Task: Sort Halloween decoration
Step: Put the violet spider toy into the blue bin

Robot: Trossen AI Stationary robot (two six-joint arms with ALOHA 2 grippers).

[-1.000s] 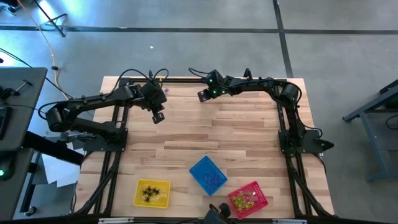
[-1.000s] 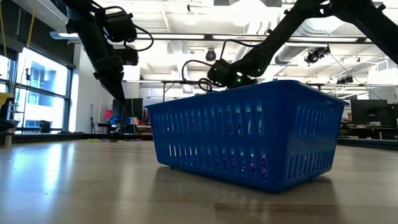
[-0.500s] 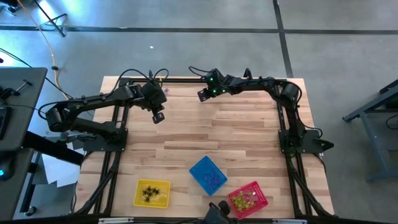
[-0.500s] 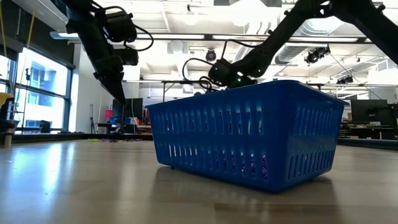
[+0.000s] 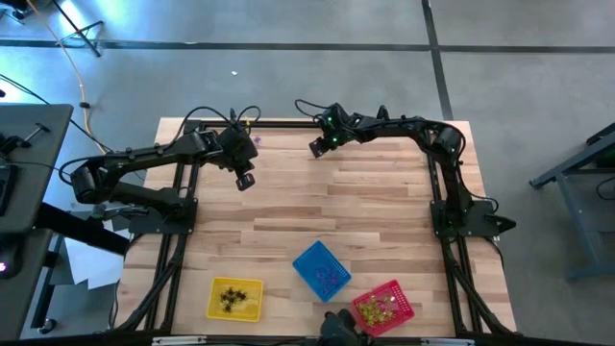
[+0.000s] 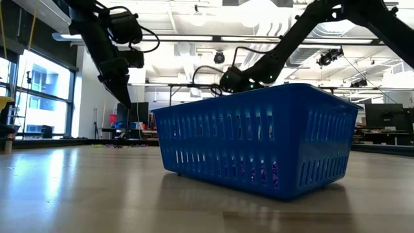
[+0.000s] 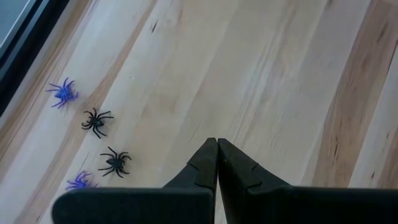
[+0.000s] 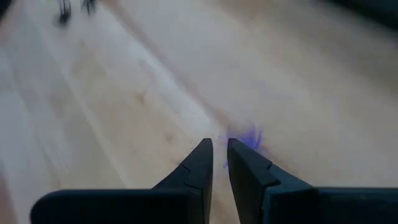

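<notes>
Setting: a pale wooden bench (image 5: 317, 207) framed by dark rails, seen from above, with two dark arms reaching in from the left and right sides.
Left gripper (image 5: 245, 181): hangs above the bench's far left part, fingertips pressed together with nothing between them; its wrist view (image 7: 217, 144) shows the tips meeting over bare wood.
Right gripper (image 5: 315, 147): held near the middle of the far edge, jaws a narrow slit apart (image 8: 218, 147); a blurred purple spider (image 8: 249, 138) shows just past the tips, and whether it is pinched cannot be told.
Loose spiders: in the left wrist view, two black spiders (image 7: 96, 121) and two purple ones (image 7: 63, 93) lie in a row close to the bench's dark edge rail, apart from the left gripper.
Yellow basket (image 5: 234, 299): near the bench's near left edge, holding dark spiders.
Blue basket (image 5: 321, 270): near the middle of the near edge, turned at an angle, with purple spiders inside; it fills the low view (image 6: 259, 139).
Red basket (image 5: 383, 307): near edge, right of the blue one, holding yellow-green spiders.
</notes>
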